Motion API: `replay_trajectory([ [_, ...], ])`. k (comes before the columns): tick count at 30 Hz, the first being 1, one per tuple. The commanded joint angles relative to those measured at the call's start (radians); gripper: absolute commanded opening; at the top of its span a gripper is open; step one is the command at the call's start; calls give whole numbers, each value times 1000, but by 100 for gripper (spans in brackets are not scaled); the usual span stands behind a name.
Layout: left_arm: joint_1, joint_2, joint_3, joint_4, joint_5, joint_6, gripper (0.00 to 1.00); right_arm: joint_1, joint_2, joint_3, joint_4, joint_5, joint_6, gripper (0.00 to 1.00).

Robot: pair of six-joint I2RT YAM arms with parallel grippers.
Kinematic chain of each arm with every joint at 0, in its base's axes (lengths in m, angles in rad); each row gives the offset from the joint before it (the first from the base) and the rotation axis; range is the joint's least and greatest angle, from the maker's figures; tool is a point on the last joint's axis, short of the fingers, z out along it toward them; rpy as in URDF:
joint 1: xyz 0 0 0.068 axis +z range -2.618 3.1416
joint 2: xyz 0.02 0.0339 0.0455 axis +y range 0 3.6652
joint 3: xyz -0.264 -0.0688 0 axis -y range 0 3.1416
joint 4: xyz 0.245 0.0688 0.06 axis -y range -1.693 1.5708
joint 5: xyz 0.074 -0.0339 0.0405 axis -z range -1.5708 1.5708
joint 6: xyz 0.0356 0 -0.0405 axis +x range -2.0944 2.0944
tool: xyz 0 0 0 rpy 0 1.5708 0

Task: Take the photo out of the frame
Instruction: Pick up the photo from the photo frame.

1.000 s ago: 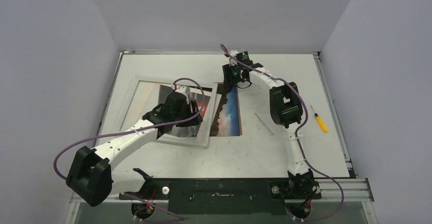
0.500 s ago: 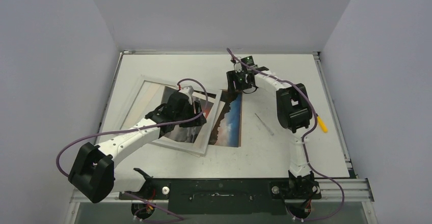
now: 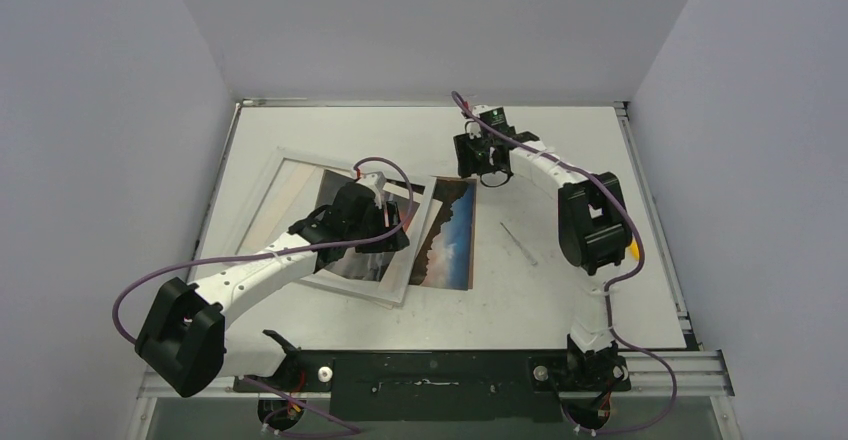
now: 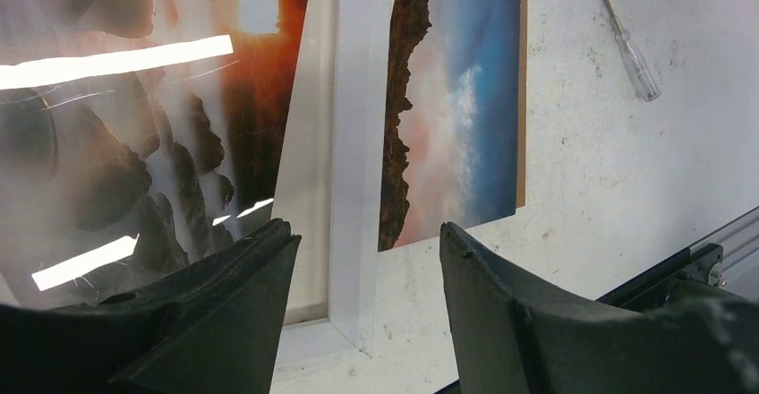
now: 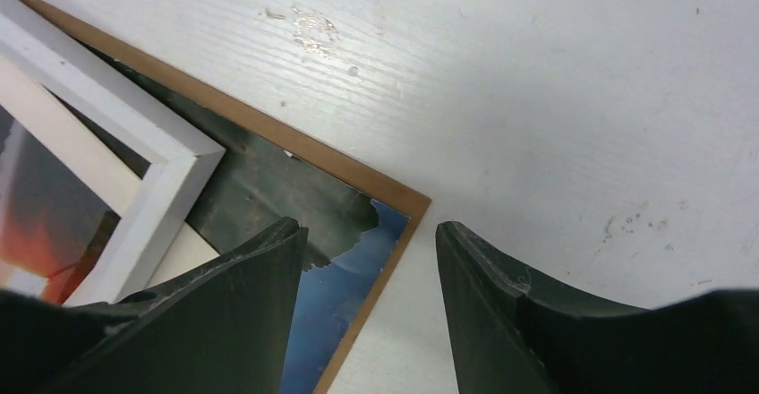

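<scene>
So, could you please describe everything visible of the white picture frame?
The frame is a large rectangle with a narrow white border, seemingly painted wood. It lies flat on the table, slightly askew. Inside show a cream margin and the photo, dark with an orange-red glow, with light strips reflected on the glossy surface. Its right edge overlaps a blue-sky picture on brown board. The open left gripper straddles that edge near its near corner; contact cannot be told.

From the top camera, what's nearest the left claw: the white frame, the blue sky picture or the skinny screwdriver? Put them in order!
1. white frame: directly under the left gripper.
2. blue sky picture: just to the gripper's right.
3. screwdriver: farthest right, beyond the picture.
</scene>
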Motion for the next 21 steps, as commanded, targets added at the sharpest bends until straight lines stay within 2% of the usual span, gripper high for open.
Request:
replay_trajectory([
  [1,-2,-20,37,26,1,19,58,15,-18,24,19,-66,-19,55],
  [21,-2,-38,17,23,-3,16,59,1,77,36,-17,-72,20,53],
])
